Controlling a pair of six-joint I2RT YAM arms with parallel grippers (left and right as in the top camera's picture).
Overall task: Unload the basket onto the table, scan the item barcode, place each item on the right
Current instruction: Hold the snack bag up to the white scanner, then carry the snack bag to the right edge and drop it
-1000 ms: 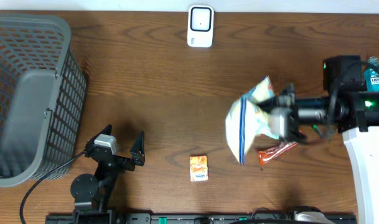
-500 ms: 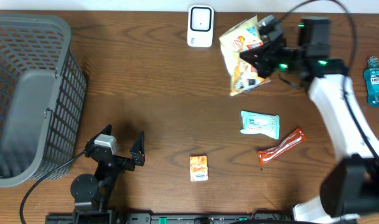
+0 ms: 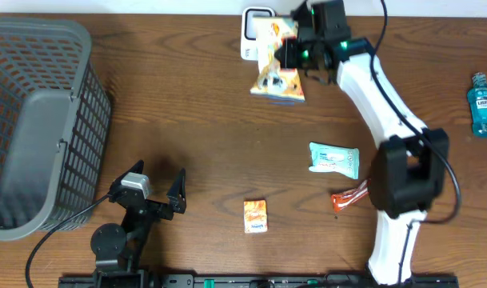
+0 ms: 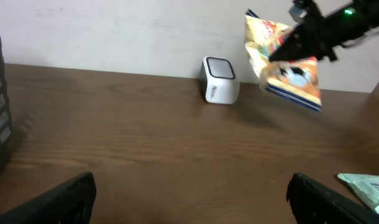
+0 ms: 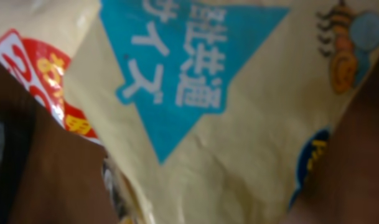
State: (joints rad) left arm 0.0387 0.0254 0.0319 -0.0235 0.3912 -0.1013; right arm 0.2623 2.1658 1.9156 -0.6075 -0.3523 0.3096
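My right gripper is pinched tight on the right side of the snack bag, and the bag hangs from it off the table. My wrist camera is filled by the yellow and blue wrapper, so I cannot see my own fingers there, nor any barcode. The bag is at the far side of the table, just to the right of the white scanner. From overhead it overlaps the scanner's right edge. From the left wrist view it hangs tilted, to the right of the scanner and higher than it.

I judge the step in hand to be presenting the barcode. To do it well I should bring the bag lower and leftward, in front of the scanner's window, which faces the near side. Then I should turn my wrist slowly until the printed code faces that window flat. A crinkled face may not read, so the bag should hang taut and steady.

My left gripper rests spread wide at the near edge, with nothing between its fingers. The grey basket stands far to the left.
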